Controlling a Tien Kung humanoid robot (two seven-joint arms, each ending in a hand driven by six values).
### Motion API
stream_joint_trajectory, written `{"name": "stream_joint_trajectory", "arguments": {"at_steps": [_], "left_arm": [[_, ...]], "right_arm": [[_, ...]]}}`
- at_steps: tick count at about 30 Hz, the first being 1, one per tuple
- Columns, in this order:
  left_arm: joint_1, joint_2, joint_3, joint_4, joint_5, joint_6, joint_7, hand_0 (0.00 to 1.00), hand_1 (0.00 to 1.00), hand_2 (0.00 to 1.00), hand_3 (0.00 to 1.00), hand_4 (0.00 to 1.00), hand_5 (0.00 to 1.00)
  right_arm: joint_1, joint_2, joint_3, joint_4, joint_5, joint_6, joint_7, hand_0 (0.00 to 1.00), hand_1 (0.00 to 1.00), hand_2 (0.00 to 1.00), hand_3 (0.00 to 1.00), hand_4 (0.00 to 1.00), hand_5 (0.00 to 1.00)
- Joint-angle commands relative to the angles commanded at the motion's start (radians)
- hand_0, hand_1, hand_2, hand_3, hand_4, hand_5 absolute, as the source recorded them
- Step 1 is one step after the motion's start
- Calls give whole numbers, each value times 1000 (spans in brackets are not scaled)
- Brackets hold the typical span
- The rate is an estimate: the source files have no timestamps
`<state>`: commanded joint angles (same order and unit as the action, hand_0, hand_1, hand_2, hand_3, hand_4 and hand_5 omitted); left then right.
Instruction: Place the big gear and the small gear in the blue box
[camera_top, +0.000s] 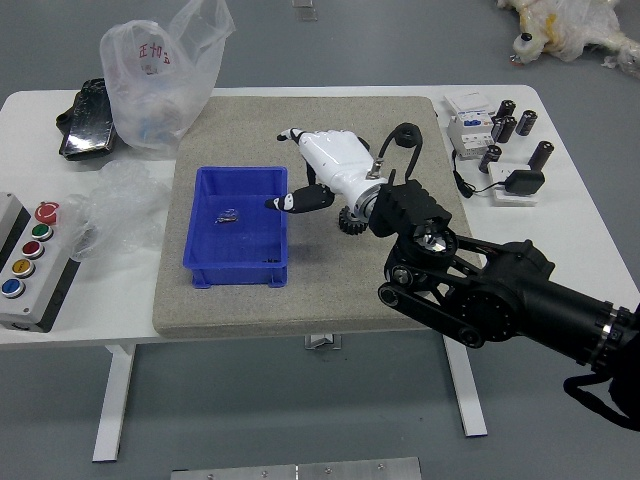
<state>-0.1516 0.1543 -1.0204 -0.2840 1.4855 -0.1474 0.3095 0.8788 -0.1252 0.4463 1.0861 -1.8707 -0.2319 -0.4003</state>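
Head view: blue box (238, 273) lengthwise front to back; right hand (338, 160) empty, fingers (308, 199) spread.

A white table (90, 325) with pale legs stands on a smooth gray floor (380, 50), which shows beyond its far edge, past its right side and below its near edge. A metal plate (296, 471) lies on the floor at near center, under soft, even light.

A dark gear (351, 224) is seen partly hidden, right of the blue box (238, 248); a metallic part (228, 215) is held inside.
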Motion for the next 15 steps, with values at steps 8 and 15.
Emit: {"name": "stream_joint_trajectory", "arguments": {"at_steps": [8, 15], "left_arm": [[-2, 0, 1, 1, -2, 1, -1, 714, 537, 542, 673, 698, 498], [-1, -1, 2, 0, -2, 1, -1, 714, 536, 544, 674, 697, 499]], "right_arm": [[-14, -5, -19, -86, 43, 49, 1, 764, 839, 858, 840, 965, 447], [-19, -3, -53, -131, 71, 59, 9, 796, 834, 834, 828, 958, 432]]}}
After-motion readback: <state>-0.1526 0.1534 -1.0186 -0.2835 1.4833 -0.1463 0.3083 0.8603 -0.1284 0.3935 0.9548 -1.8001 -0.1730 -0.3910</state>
